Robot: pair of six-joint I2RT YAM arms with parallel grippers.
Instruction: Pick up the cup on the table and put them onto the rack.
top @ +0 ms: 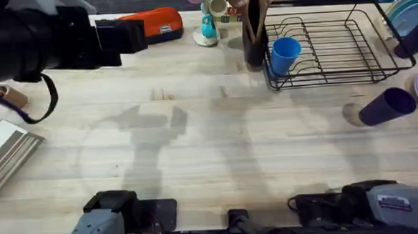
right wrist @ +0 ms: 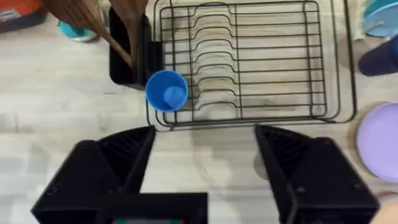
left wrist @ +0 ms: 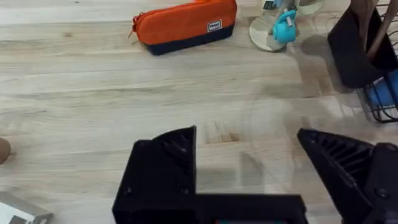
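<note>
We judge placement done: the light-blue plastic cup [right wrist: 166, 91] sits in the black wire rack [right wrist: 249, 62]'s corner; both the left gripper [left wrist: 249, 168] and the right gripper [right wrist: 202, 155] are spread, empty.

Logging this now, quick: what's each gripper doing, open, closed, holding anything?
Left gripper: open, holding nothing, above bare table.
Right gripper: open, holding nothing, in front of the rack; the cup sits at the rack's corner.

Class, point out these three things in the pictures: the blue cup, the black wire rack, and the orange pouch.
cup [right wrist: 166, 91]: right wrist view, open mouth.
rack [right wrist: 261, 62]: right wrist view, a floor wire.
orange pouch [left wrist: 183, 22]: left wrist view, middle of its side.
</note>
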